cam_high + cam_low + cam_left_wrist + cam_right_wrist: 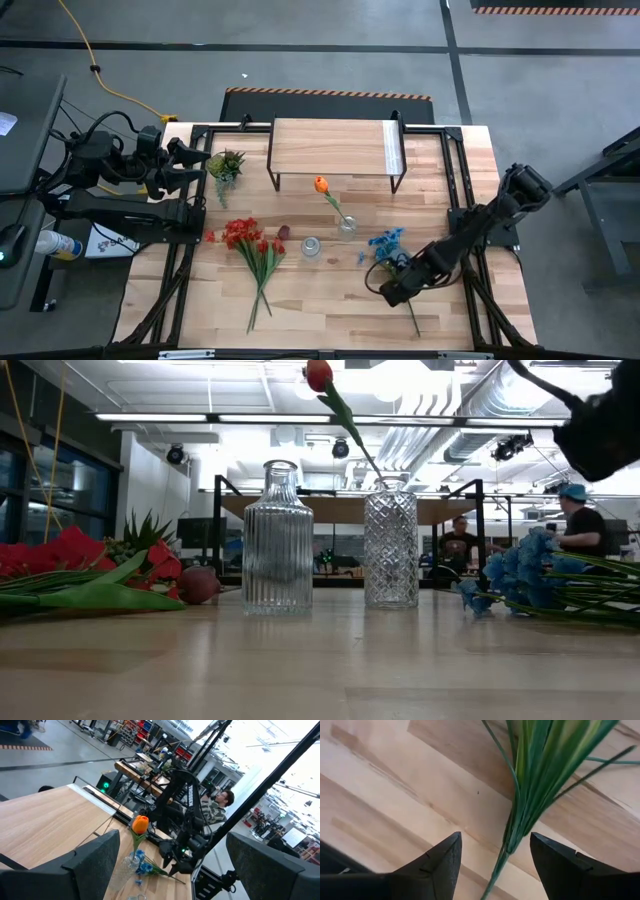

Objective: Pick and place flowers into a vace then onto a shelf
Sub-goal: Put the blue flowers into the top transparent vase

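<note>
The blue flowers lie on the table at the right, their green stems running toward the near edge. My right gripper points down over those stems, open, one finger on each side, touching nothing. An orange tulip stands in a cut-glass vase. A ribbed vase stands beside it with nothing in it. Red flowers and a maroon tulip lie left of the vases. The shelf stands at the far edge. My left gripper waits open at the far left.
A green leafy tuft lies left of the shelf. Black frame rails run along the table's sides. Bare wood stretches along the near edge between the red stems and the blue stems. People sit in the room behind the table.
</note>
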`<move>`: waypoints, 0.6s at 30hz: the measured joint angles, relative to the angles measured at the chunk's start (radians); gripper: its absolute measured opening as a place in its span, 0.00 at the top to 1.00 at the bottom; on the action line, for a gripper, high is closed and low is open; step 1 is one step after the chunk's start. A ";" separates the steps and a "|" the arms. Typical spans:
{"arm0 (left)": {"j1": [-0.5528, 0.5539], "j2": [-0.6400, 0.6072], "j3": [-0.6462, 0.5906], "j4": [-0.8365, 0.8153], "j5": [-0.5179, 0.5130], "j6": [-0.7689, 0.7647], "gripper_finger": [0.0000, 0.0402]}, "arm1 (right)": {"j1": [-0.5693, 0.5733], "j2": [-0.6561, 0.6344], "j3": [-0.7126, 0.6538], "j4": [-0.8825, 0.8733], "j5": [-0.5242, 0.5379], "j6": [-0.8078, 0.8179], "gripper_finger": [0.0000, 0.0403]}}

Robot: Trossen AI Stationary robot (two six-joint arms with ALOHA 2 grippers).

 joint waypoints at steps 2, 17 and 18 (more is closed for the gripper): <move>0.000 0.000 0.000 0.000 -0.001 0.000 0.01 | 0.000 0.017 0.000 0.005 0.000 0.000 0.44; 0.000 0.000 0.000 0.000 -0.003 0.000 0.01 | -0.003 0.135 0.004 0.051 -0.012 0.017 0.45; 0.000 0.000 0.000 0.000 -0.003 0.000 0.01 | -0.003 0.133 0.004 0.049 -0.010 0.018 0.45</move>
